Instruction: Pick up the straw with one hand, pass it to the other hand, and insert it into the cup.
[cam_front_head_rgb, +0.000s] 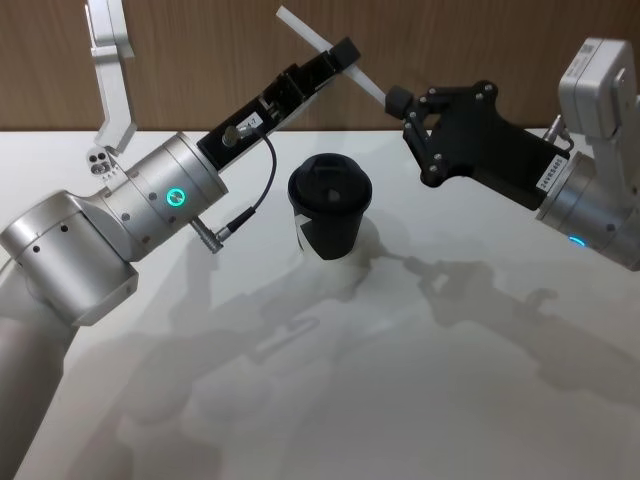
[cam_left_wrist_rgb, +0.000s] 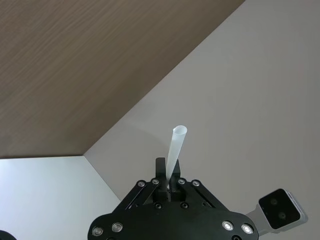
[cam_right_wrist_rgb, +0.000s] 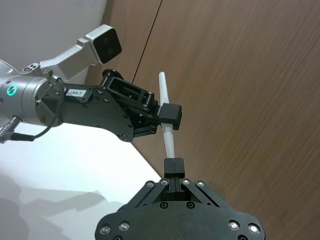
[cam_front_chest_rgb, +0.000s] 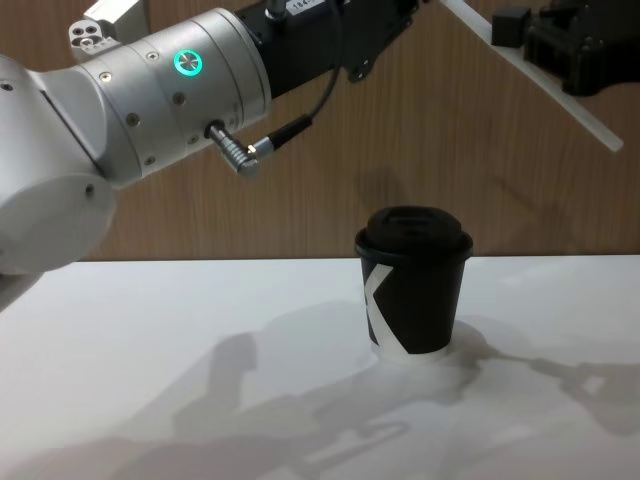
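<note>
Handover step, mid-air over the white bench (cam_front_head_rgb: 420, 400). My all-black right pincer (cam_front_head_rgb: 397, 100) pinches the lower end of the long thin white plastic straw (cam_front_head_rgb: 302, 30); my silver-wristed left pincer (cam_front_head_rgb: 345, 50) clamps it higher up. Straw slants well above the black lidded paper cup (cam_front_head_rgb: 330, 205). Next, I judge: right pincer lets go, left pincer tips the straw upright over the lid

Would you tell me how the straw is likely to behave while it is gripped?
The straw looks stiff: it runs straight through the left gripper to the right gripper. Thin with a hollow end, it is probably light, yet could crush if squeezed hard.
</note>
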